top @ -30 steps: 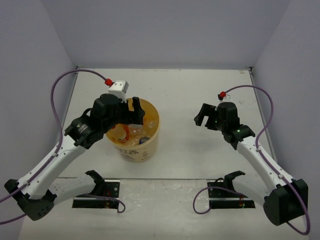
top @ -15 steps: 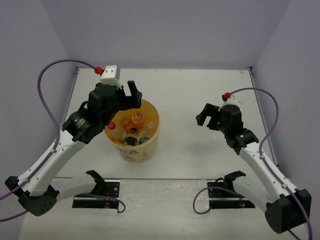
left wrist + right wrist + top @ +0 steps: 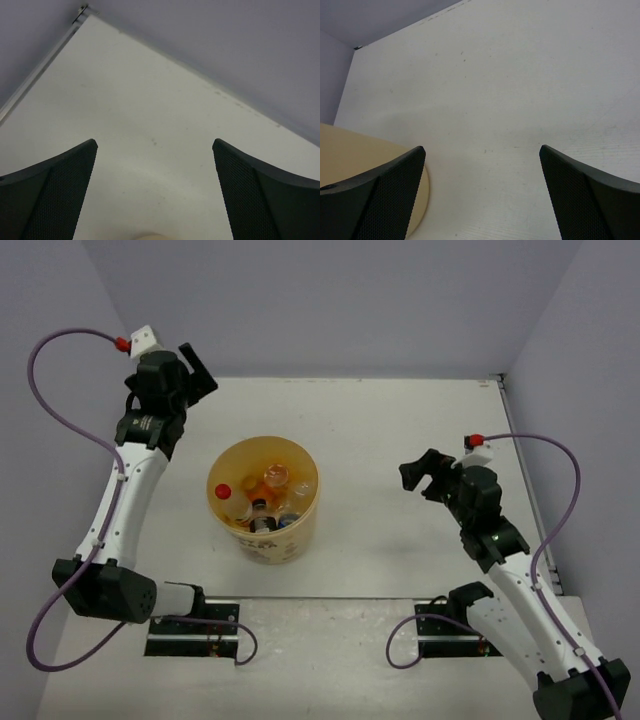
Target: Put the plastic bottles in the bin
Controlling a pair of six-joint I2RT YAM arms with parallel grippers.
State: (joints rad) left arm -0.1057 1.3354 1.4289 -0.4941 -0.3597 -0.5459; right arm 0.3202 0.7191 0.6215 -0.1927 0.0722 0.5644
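My left gripper (image 3: 193,368) and right gripper (image 3: 422,468) both stand wide open, holding nothing, well apart from the bin (image 3: 275,545). My worry is that an arm swinging low could clip its rim and tip it, spilling the plastic bottles (image 3: 265,498) jumbled inside. The bin stands upright, mouth up, long axis vertical; several bottles lean with caps upward

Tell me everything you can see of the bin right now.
The bin is a round, tapered, paper-like bucket, yellow-orange inside and at the rim, its cream lower wall bearing dark print too small to read. It stands upright and open on the table, left of centre. Several small bottles lie inside, one with a red cap. Nothing else touches it.
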